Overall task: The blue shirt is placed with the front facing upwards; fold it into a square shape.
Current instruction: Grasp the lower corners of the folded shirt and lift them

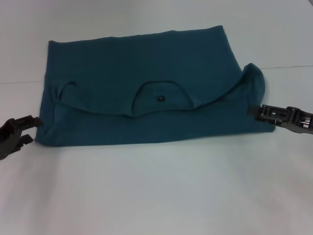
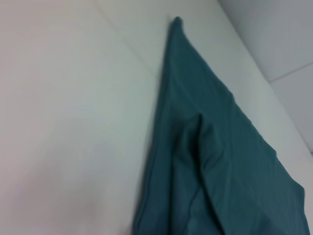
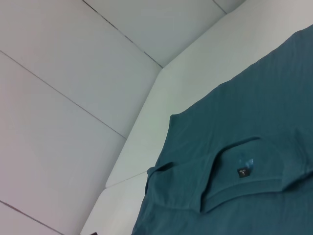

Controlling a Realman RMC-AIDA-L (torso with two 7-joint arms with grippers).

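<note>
Blue shirt [image 1: 146, 93] folded, collar up, seemingly rectangular

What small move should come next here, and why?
Probably fold one side across. The shirt is already doubled into a wide band, collar on top; left pincer and right pincer sit at its two ends.

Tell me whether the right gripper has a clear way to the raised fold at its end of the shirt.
Probably yes: the right gripper sits right beside the raised fold of the blue shirt, nothing between.
</note>
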